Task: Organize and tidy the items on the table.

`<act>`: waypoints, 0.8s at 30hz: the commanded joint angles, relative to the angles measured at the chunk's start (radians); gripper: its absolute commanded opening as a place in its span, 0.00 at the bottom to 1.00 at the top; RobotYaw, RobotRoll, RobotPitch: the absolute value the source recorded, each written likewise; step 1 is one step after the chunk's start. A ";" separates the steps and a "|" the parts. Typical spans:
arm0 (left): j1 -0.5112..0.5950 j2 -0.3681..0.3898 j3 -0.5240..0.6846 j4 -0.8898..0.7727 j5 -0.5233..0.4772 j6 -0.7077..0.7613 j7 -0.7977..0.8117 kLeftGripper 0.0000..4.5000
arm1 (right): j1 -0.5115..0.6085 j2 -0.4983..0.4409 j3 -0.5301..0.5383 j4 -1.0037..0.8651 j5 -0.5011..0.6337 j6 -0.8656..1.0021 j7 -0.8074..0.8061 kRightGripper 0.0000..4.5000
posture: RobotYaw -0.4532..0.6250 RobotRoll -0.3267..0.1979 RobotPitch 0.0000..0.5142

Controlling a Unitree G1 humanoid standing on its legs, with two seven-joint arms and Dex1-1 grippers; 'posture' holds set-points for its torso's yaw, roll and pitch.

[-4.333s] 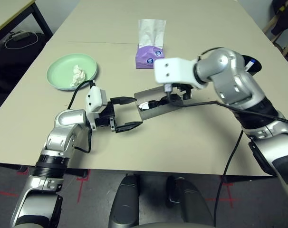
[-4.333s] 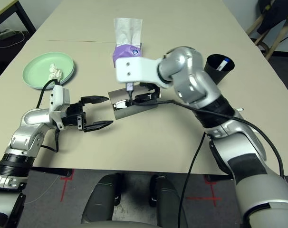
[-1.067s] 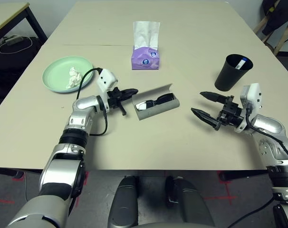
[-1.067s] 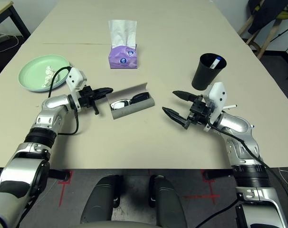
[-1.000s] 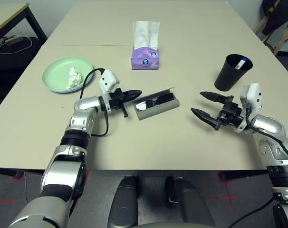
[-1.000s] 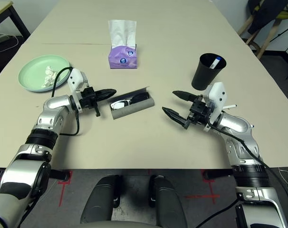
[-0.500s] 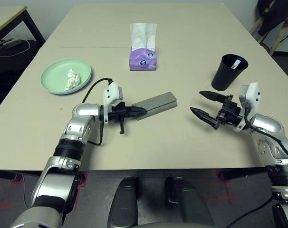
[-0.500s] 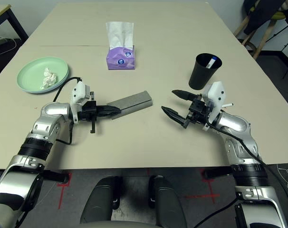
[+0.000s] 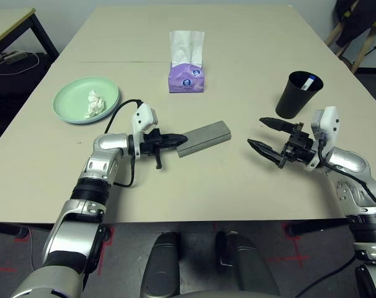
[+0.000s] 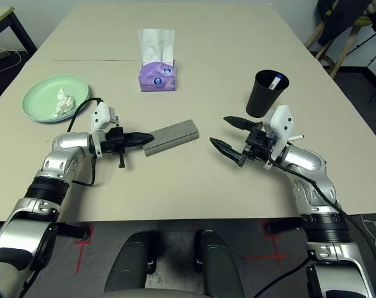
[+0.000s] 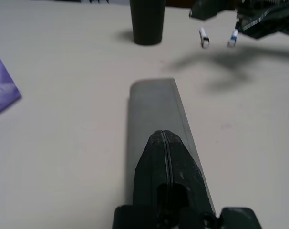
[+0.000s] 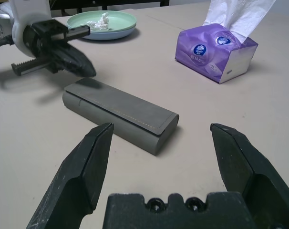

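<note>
Pale green plate [image 9: 85, 99] lay at the desk's [image 9: 250, 56] left, a crumpled tissue wad [image 9: 92, 103] on it; left gripper [image 9: 180, 139], fingers pressed together, hovered over the closed grey glasses case's [image 9: 204, 137] near end. Purple tissue pack [image 9: 186, 76] stood behind; right gripper [image 9: 261, 135] was spread wide beside the black cup [image 9: 298, 95] containing a pen [image 9: 308, 82].

From where I sit the light is even and soft, coming from overhead, and the plain beige matte tabletop [image 9: 250, 56] shows no glare. Shadows are faint and short: a soft one lies under the closed grey oblong glasses case [image 9: 204, 138]. Head views are sharp. In the left wrist view the black right tool is blurred and the far edge hazy.
</note>
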 commanded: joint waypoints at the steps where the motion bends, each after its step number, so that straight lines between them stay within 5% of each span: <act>1: -0.023 -0.022 0.031 -0.076 -0.061 0.010 -0.005 0.00 | -0.012 -0.020 0.013 -0.022 -0.005 0.039 -0.008 1.00 | 0.52 0.62 0.27; 4: 0.020 0.001 -0.020 -0.166 -0.063 0.031 -0.090 0.14 | -0.045 -0.046 0.030 -0.013 -0.029 0.155 -0.050 1.00 | 0.51 0.62 0.27; 14: 0.118 -0.013 -0.081 -0.343 -0.116 0.045 -0.183 0.98 | -0.160 -0.236 0.232 -0.091 -0.195 0.500 -0.032 1.00 | 0.50 0.62 0.31; 24: 0.109 -0.031 -0.100 -0.343 -0.111 0.103 -0.134 0.99 | -0.274 -0.581 0.397 -0.075 -0.371 0.301 0.324 1.00 | 0.48 0.62 0.34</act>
